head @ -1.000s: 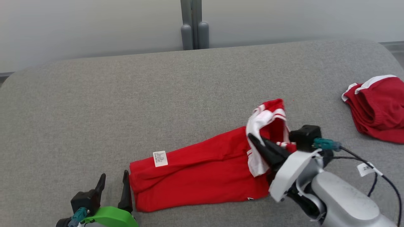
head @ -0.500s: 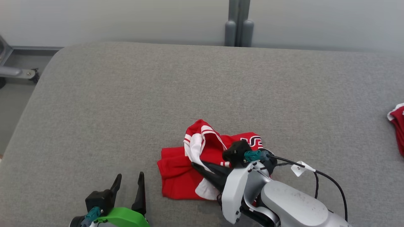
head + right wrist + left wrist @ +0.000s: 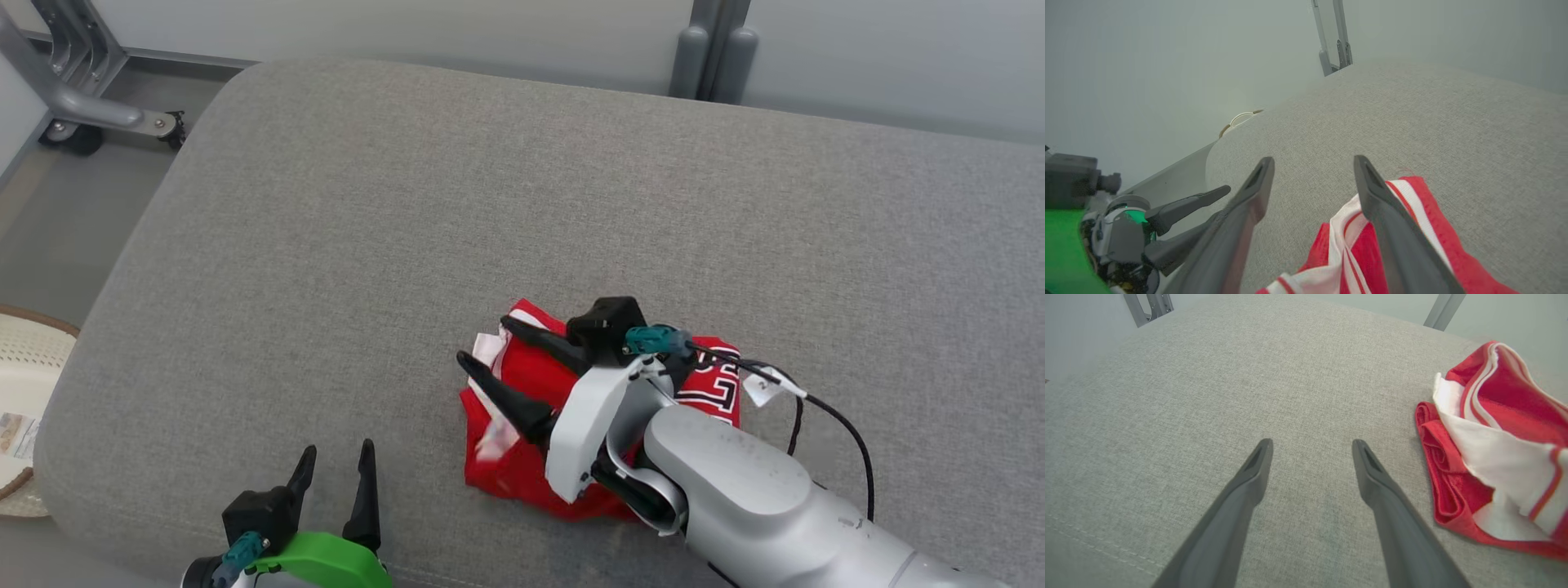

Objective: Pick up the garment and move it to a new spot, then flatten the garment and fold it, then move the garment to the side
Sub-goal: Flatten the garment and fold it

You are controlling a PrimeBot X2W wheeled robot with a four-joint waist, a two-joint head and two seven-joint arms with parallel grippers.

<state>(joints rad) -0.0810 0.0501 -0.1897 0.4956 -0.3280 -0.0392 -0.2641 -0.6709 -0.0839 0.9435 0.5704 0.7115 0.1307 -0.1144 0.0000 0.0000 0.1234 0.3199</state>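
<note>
The garment (image 3: 510, 474) is a red jersey with white trim, lying folded over on itself on the grey cushioned surface (image 3: 408, 204). My right gripper (image 3: 486, 341) stands open over the garment's left end, its fingers spread apart with nothing pinched between them. In the right wrist view the right gripper (image 3: 1313, 161) has the garment (image 3: 1414, 204) lying loose under its right finger. My left gripper (image 3: 338, 451) is open near the front edge, a little to the left of the garment. In the left wrist view the left gripper (image 3: 1310, 443) is empty, with the garment (image 3: 1486, 428) to its right.
A white woven basket (image 3: 24, 367) sits on the floor off the surface's left edge. A metal frame on wheels (image 3: 82, 106) stands at the far left, and grey posts (image 3: 718, 49) rise behind the surface. The left gripper (image 3: 1188, 208) appears low in the right wrist view.
The camera has swung left. My right gripper carried the garment's white-trimmed end over to the left, folding it over the rest, then opened and let go. The left gripper stayed open.
</note>
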